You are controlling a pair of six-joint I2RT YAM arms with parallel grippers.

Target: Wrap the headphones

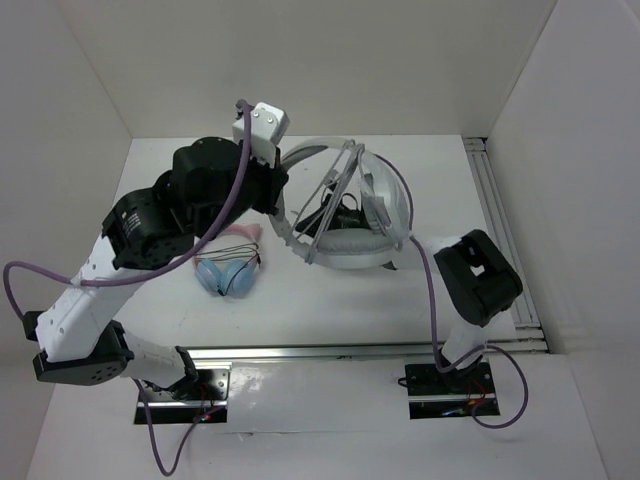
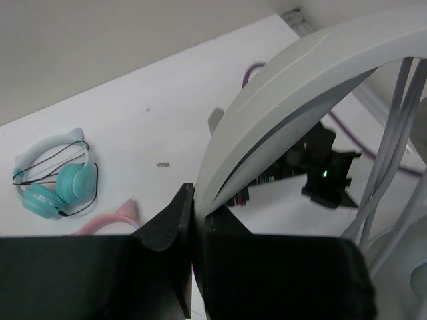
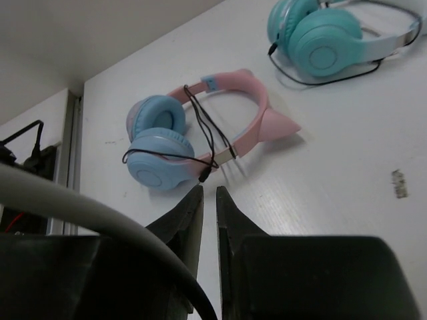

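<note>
Left fingers [image 2: 170, 227] are clamped on the headband [image 2: 293, 87], holding the headphones [image 1: 385, 200] up over mid-table. Right fingers [image 3: 187, 220] sit nearly together, can't tell if they pinch the cable [image 2: 393, 127]. Strands already cross the band, so winding looks midway — next turn needs tension, slack kept off the ear cups [image 1: 350, 250].

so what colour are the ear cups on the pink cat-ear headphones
Light blue ear cups; the right wrist view shows them best.

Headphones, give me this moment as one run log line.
left gripper: shut on headphones headband, held up | right gripper: nearly shut, nothing seen gripped
</note>
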